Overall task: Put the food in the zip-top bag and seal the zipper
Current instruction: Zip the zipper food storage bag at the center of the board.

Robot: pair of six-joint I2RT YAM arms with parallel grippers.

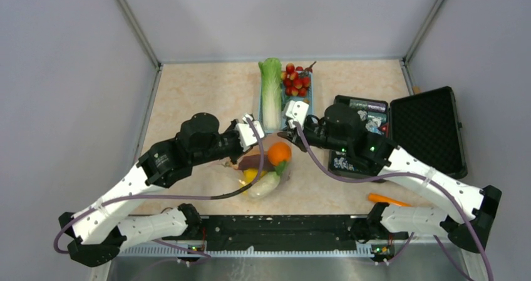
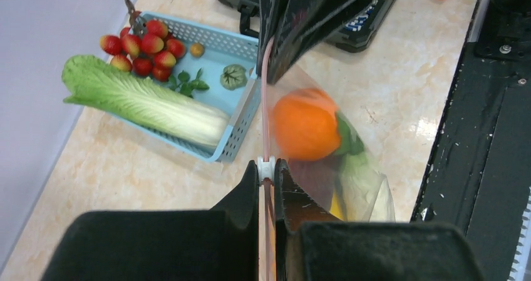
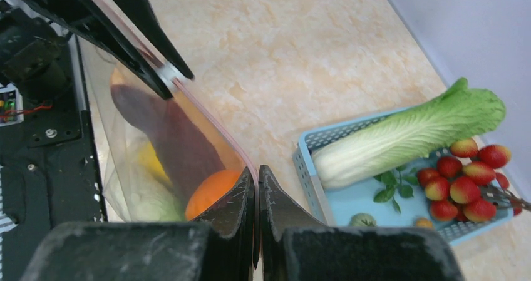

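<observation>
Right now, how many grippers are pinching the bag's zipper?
2. The left gripper is shut on the zipper at its white slider; the right gripper clamps the opposite end.

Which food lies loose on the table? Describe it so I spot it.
Find the open black case on the right, then look nearer, by the right arm's base. A long orange piece lies alone on the tabletop. Unlike the round orange in the bag, it is slim and in no container.
</observation>
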